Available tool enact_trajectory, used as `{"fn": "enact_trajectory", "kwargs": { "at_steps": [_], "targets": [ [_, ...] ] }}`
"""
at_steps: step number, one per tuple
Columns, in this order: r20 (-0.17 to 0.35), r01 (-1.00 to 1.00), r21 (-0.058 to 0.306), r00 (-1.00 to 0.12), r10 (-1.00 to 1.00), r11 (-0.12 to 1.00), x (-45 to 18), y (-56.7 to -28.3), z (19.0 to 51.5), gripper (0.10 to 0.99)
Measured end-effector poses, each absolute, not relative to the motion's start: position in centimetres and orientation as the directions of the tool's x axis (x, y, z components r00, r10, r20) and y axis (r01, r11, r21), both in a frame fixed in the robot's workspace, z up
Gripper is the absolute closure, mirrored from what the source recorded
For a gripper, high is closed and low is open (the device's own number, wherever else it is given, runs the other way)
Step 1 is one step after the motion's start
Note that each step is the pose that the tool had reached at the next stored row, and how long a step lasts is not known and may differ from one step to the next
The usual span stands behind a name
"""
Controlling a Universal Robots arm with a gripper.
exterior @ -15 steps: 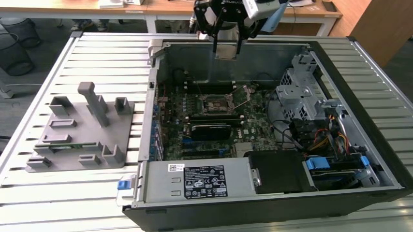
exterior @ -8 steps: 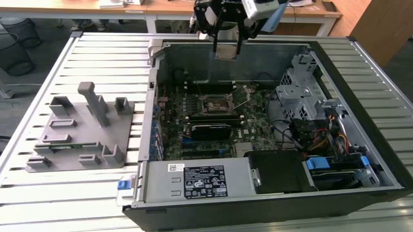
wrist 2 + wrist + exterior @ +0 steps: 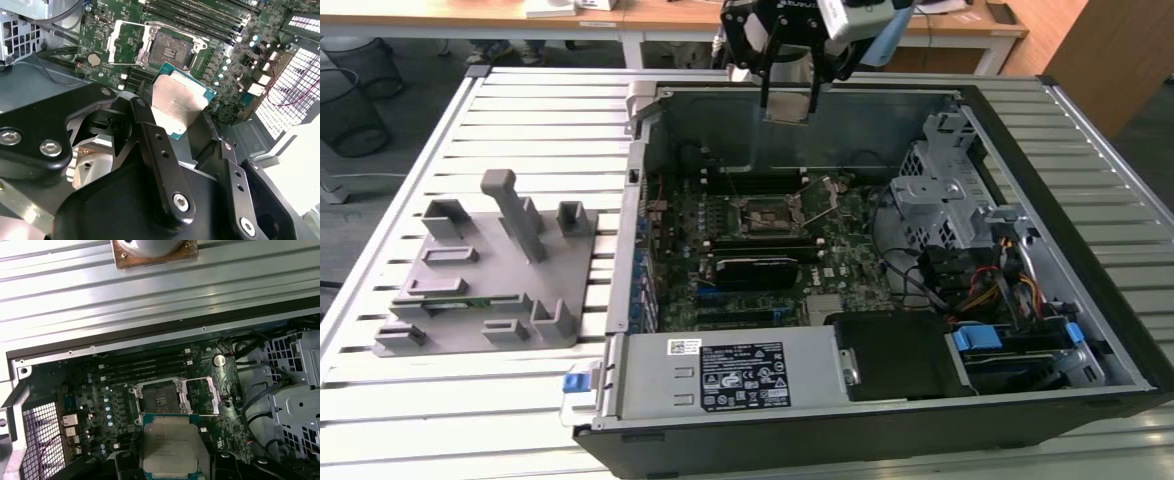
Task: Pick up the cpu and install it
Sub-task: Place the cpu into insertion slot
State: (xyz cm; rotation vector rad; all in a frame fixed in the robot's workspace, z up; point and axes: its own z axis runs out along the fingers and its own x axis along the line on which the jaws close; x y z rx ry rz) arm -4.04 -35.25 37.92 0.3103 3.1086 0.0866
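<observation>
As it hangs over the case (image 3: 881,122), the end effector (image 3: 790,107) grips the cpu (image 3: 179,102).

Flat square cpu (image 3: 172,447), silver-grey metal top, thin blue-green rim: clamped at two opposite edges by black pincer (image 3: 172,467), one dark finger (image 3: 125,465) each side. Seen just beside square black socket (image 3: 159,401) on green motherboard (image 3: 90,400). Socket open, silver metal load plate (image 3: 202,395) flipped aside next to it. Long black memory slots (image 3: 145,367) beyond socket. Round silver coin battery (image 3: 218,360) near plate. Grey perforated drive cage (image 3: 295,390) at board's edge. Ribbed grey metal counter (image 3: 150,290) outside black case rim (image 3: 125,337).
</observation>
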Motion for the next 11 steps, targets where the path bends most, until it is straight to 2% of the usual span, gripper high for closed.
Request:
{"fn": "enact_trajectory", "kwargs": {
  "at_steps": [11],
  "targets": [
    [-0.011, 0.241, 0.057, -0.97, 0.242, 0.969, -4.03, -35.25, 37.92, 0.561]
  ]
}}
